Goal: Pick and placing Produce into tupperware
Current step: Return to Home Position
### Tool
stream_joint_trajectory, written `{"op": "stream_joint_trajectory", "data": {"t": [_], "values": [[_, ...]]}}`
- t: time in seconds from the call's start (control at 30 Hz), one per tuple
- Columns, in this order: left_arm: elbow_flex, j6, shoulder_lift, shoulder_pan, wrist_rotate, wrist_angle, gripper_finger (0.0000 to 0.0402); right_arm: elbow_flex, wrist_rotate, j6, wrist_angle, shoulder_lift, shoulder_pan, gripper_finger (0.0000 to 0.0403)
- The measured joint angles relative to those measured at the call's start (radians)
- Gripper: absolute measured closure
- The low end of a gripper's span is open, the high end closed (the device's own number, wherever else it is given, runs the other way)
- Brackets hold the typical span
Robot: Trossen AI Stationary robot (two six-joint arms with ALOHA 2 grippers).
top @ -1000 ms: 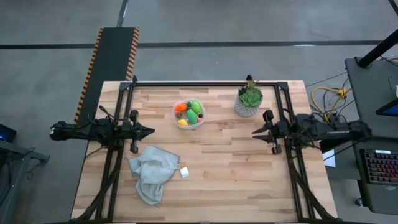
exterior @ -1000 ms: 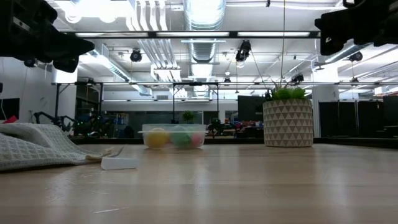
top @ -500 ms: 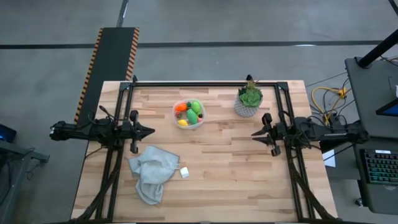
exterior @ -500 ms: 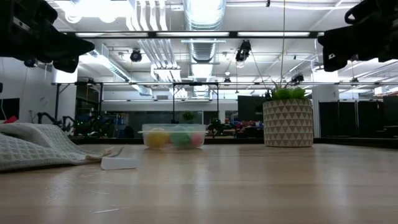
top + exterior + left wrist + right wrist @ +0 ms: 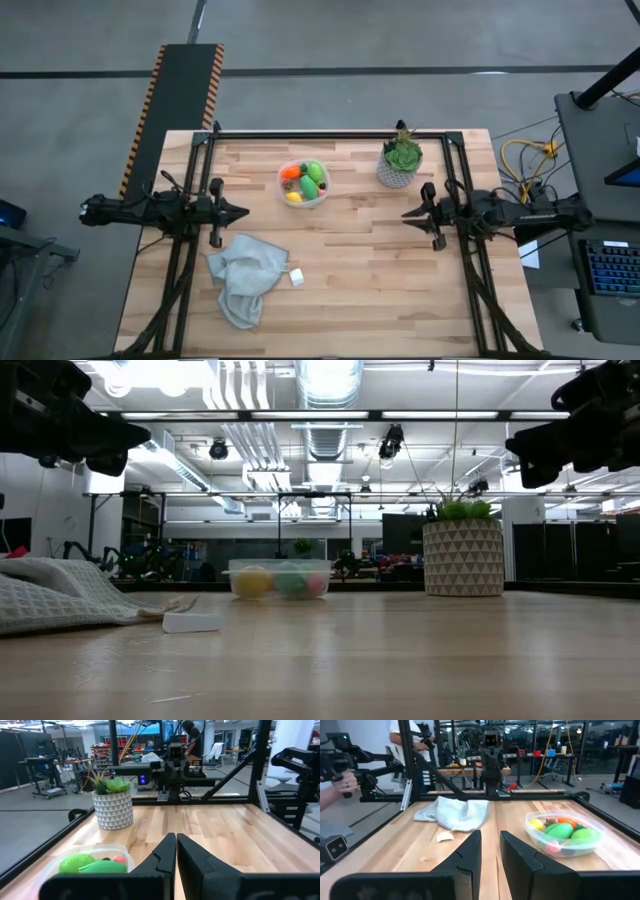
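Near edge: crumpled cloth on the bench, small white cube just beside it. No produce lies loose on the wood.

Mid-bench: left arm is pulled to its own side and held high. The left jaws are pressed together on nothing and hang over the cloth's far edge. Right arm mirrors it. The right jaws are parted by a narrow gap, empty, and near the plant pot.

Far half: tupperware, upright with its mouth to the ceiling and no lid, well apart from both arms. Produce is all inside it.

Risks, judged:
- A right arm swing toward the far side could clip the pot or its leaves, since that clearance is the tightest.
- A drop of the left jaws could snag the cloth and drag the cube.
- A knock on the open tub would spill the pieces.

Orientation: the tub is roundish, with no real long axis. The two green pieces lie flat, long axes running roughly near-to-far. The carrot is at the tub's far-left; which way it points is hidden.
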Motion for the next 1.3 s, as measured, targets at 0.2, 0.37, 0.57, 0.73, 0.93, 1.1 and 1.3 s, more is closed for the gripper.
{"op": "stream_joint_trajectory", "data": {"t": [0.2,0.37,0.57,0.73,0.93,1.1,1.3], "values": [[-0.006,-0.008,-0.002,0.0,0.045,-0.006,0.0401,-0.002,0.025,0.003,-0.017,0.0,0.0,0.034],[-0.055,-0.057,-0.013,0.0,0.055,0.043,0.0401,-0.002,0.037,0.003,-0.022,0.0,0.0,0.034],[-0.071,-0.037,-0.006,0.0,0.064,0.087,0.0402,-0.002,0.042,0.005,-0.022,0.0,-0.001,0.034],[-0.071,-0.037,-0.009,0.0,0.076,0.086,0.0402,-0.002,0.042,0.012,-0.022,0.0,-0.001,0.034],[-0.071,-0.034,-0.01,0.0,0.076,0.086,0.0402,-0.002,0.042,0.011,-0.022,0.0,-0.001,0.034],[-0.072,-0.027,-0.011,0.0,0.078,0.091,0.0402,-0.002,0.05,-0.039,-0.021,0.0,-0.001,0.0339],[-0.073,-0.021,-0.01,0.0,0.08,0.092,0.0402,-0.002,0.05,-0.054,-0.021,0.0,-0.001,0.0339]]}}
